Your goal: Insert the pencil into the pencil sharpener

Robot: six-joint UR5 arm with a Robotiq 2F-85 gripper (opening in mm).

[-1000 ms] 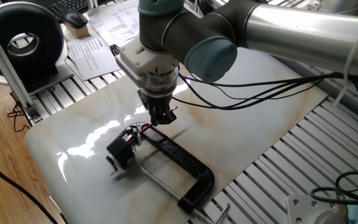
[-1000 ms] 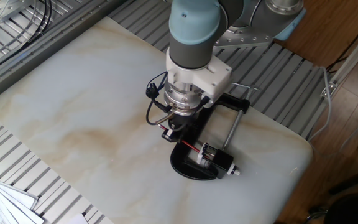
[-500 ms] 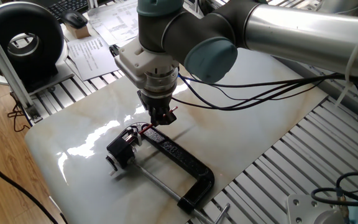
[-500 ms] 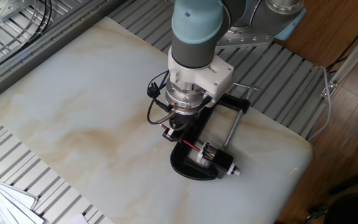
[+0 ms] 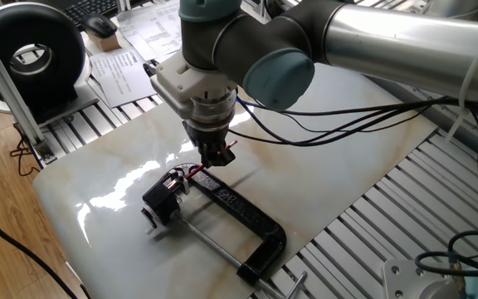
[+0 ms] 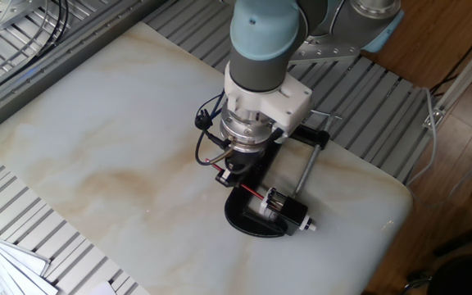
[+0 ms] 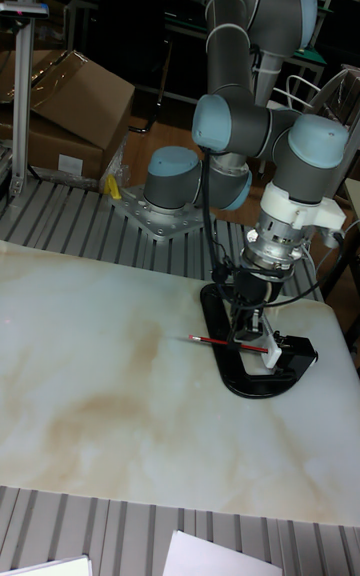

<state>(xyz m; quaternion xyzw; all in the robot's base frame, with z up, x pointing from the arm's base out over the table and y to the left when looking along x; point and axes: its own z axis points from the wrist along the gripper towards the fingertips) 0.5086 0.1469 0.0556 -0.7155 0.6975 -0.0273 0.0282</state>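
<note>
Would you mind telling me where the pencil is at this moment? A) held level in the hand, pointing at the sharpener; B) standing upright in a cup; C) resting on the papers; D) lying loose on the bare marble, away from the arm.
A: the pencil runs level through the hand, its far end at the sharpener held in the clamp.

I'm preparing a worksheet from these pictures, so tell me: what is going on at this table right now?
A robot arm's gripper holds a thin red pencil roughly level, just above the marble table. The pencil points at a small black sharpener held in a large black clamp lying on the table. One end sits right at the sharpener; how far it has gone in cannot be told.
</note>
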